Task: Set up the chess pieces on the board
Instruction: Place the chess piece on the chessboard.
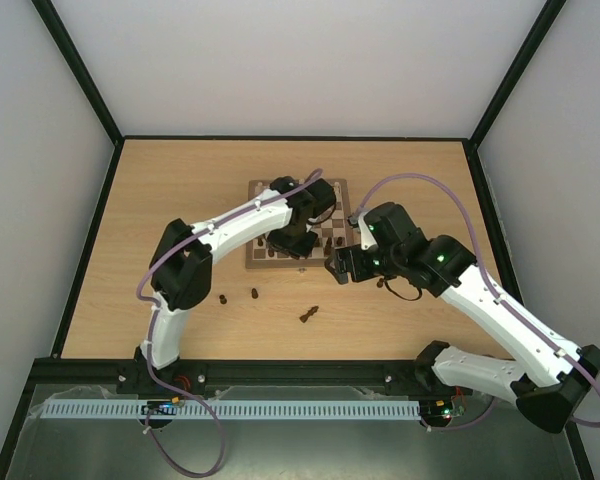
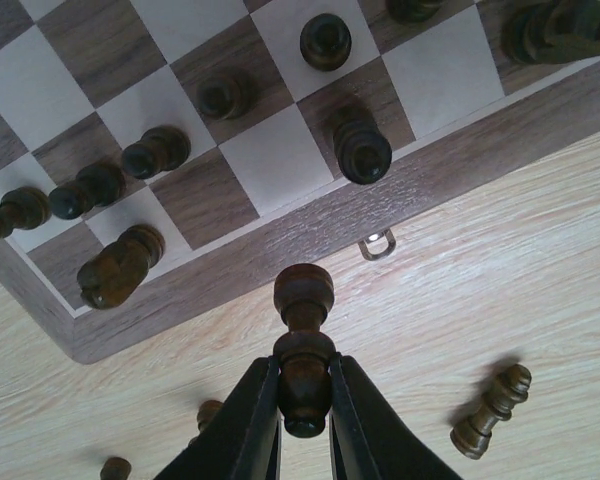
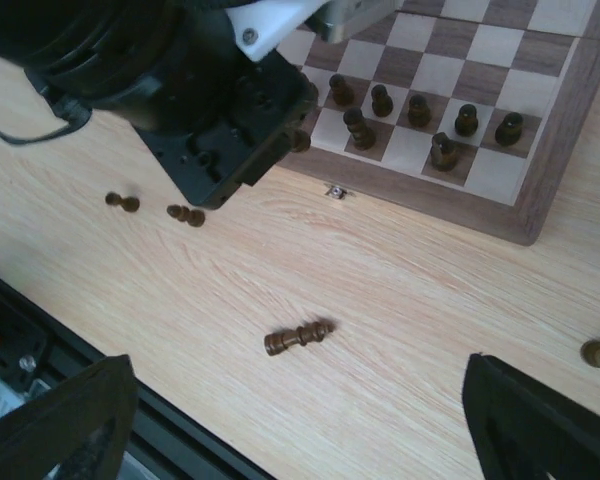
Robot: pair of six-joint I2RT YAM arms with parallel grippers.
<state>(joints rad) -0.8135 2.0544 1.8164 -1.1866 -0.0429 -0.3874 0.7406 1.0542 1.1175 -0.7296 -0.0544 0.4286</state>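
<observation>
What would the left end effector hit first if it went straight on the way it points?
Probably the board at its near border, beside the small metal clasp; the dark piece it holds would touch first. Depth is unclear.

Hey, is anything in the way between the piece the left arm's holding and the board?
Nothing visible. The dark piece in the left gripper hangs just off the board border, with empty edge squares straight ahead; standing pieces flank them.
</observation>
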